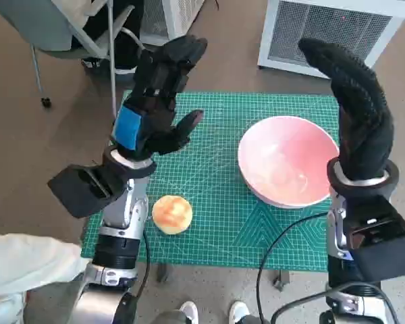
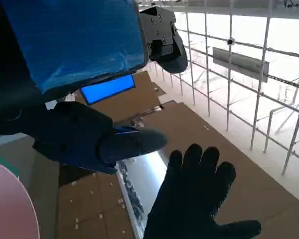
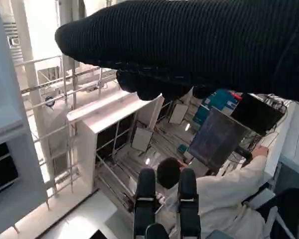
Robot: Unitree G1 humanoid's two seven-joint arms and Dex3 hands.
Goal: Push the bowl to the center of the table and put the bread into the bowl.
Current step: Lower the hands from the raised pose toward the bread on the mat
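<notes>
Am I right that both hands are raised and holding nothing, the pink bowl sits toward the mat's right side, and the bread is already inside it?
Not quite. The head view shows the bread lying on the green mat, left of the pink bowl and apart from it. The rest holds: left hand and right hand are raised, holding nothing.

Black left hand (image 1: 156,94) with blue tape, knitted-gloved right hand (image 1: 356,108), pale forearms

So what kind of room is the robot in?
Probably a robotics lab or workshop. A green cutting mat covers the small table, a person in the right wrist view works at a screen, and metal railings run behind.
</notes>
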